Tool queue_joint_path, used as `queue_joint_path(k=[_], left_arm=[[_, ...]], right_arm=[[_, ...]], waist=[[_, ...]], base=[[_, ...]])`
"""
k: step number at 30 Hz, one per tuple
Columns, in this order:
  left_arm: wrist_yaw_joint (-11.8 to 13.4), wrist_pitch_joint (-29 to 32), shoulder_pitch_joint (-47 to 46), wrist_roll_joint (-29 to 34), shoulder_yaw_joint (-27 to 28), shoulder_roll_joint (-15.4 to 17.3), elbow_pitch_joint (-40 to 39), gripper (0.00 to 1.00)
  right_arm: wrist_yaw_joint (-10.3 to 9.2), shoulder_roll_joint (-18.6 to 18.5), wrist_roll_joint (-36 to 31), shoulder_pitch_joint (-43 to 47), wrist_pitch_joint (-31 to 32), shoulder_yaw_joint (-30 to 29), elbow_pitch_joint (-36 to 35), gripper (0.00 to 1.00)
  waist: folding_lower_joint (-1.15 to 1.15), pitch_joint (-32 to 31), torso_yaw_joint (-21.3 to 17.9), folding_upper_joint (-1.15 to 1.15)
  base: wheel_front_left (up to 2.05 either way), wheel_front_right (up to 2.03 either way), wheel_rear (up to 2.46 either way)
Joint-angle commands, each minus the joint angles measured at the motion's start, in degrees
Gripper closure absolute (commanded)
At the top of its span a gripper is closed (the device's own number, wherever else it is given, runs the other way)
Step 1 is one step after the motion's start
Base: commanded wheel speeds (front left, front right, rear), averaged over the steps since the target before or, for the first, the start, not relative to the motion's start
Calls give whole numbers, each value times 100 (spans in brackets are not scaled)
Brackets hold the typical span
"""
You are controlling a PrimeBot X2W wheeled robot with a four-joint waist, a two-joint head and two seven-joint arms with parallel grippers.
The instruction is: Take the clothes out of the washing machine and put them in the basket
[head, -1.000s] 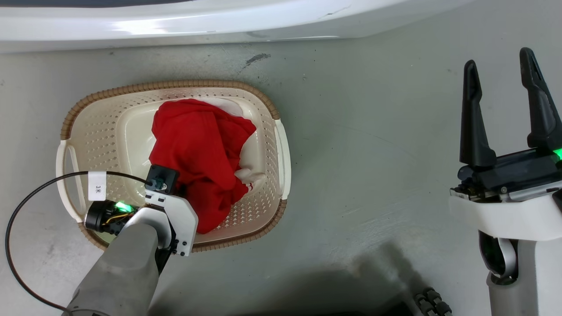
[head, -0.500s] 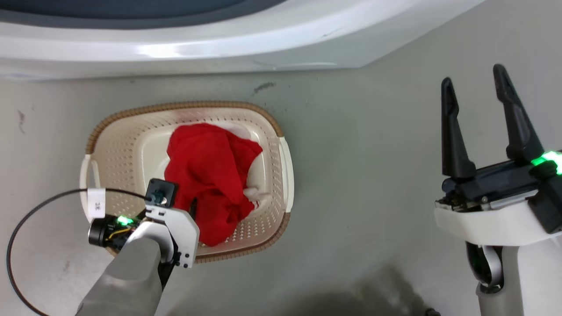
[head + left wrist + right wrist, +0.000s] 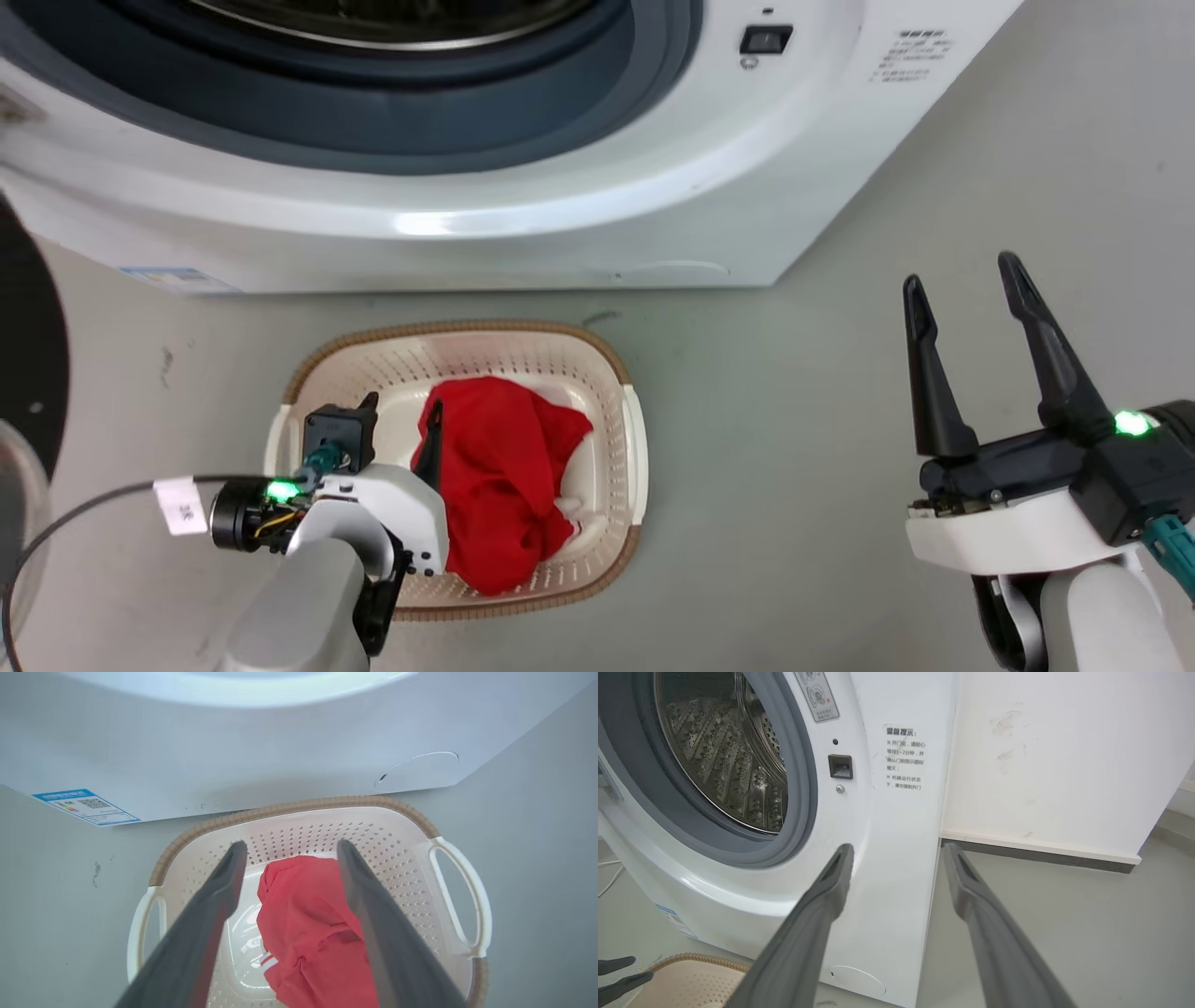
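Partly behind the left gripper (image 3: 402, 403), clothes (image 3: 504, 476) lie in the basket (image 3: 467, 329) — fingers apart, as on the right gripper (image 3: 961, 269).

The right gripper (image 3: 897, 847) points at the right front edge of the washing machine (image 3: 738, 896), fingers spread apart. The steel drum (image 3: 728, 756) is far left. Near left is the basket (image 3: 691, 980), beside what are probably the left gripper (image 3: 642, 967) tips.
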Motion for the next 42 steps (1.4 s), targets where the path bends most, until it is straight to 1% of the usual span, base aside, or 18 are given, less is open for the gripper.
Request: queue_joint_path(k=[1,5,10,15,21,24,30,42], left_arm=[[71,-13,198,108,139,-5,-263,0],[240,-13,743,497,641,-93,-1129,0],[336,-14,1405,959,1253,-288,-2121,0],[322,-14,1989,1394,1793,-516,-2996,0],[177,-14,2602,1695,2275,-759,-3766,0],[58,-14,2848,1808,2446,-844,-4083,0],[-69,-15,3220,2003,2647,-944,-4520,0],[-212,-15,3661,2075,2756,-1008,-4758,0]], right_arm=[[-4,8,-42,101,-13,-16,35,0],[-4,8,-48,283,-13,-35,116,0],[-4,8,20,517,-13,-99,209,0],[-4,7,41,748,-13,-202,280,0],[-4,8,-3,1005,-13,-261,331,0],[-4,8,4,1096,-13,-306,358,0],[-4,9,21,1317,-13,-387,422,0],[-4,8,132,1630,-13,-448,460,0]], waist=[[1,-331,126,0],[1,-669,214,0],[1,-1102,267,0],[1,-1530,277,0],[1,-1952,273,0],[1,-2099,287,0],[1,-2383,329,0],[1,-2732,298,0]], base=[[0,0,0],[0,0,0],[0,0,0],[0,0,0],[0,0,0],[0,0,0],[0,0,0],[0,0,0]])
